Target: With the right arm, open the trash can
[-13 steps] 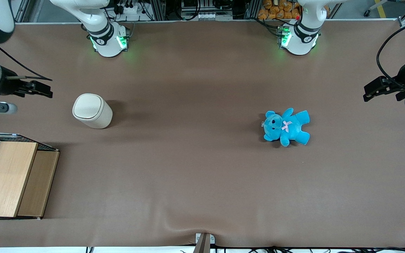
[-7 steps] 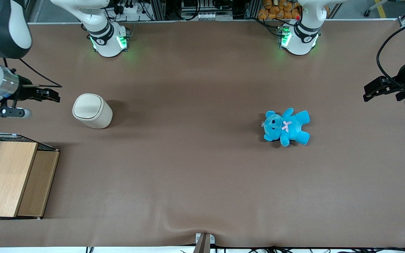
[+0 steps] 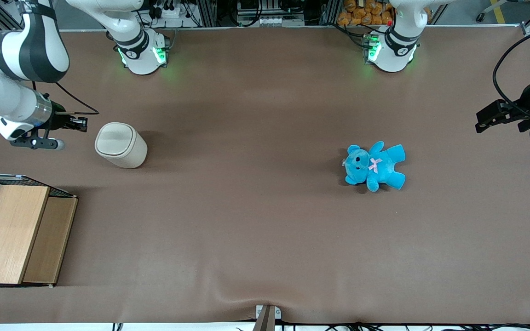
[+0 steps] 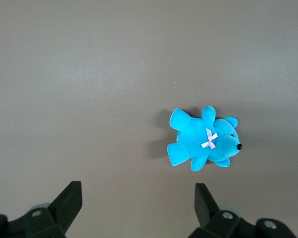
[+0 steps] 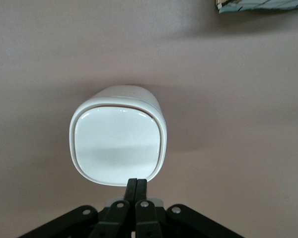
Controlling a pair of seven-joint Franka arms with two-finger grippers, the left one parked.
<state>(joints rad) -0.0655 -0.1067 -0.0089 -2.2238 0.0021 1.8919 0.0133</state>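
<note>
The brown table (image 3: 265, 220) stretches wide, and the big mover here is the right arm (image 3: 2, 92): over the last second it has swung in from the working arm's end of the table, its white bulk now well into the front view and its wrist closing on the target. The wooden box (image 3: 16, 234) sits nearer the front camera at that same end, untouched. The trash can (image 3: 121, 145) has not budged; it stands upright on the table, lid (image 5: 118, 147) flat and shut, so the opening itself is not yet done. Far off toward the parked arm's end lies the blue teddy (image 3: 375, 166), exactly where it was.

Now the small stuff: the gripper (image 3: 80, 123) has crept up to just beside the can, a sliver of table showing between them in the front view. On the wrist camera its 2 fingers (image 5: 136, 191) are pressed together into 1 slim point, holding nothing, aimed at the lid's near edge. My read: this is the approach finishing, and the next call is a poke or press on that edge. Too hard a shove could tip or slide so light a bin.
</note>
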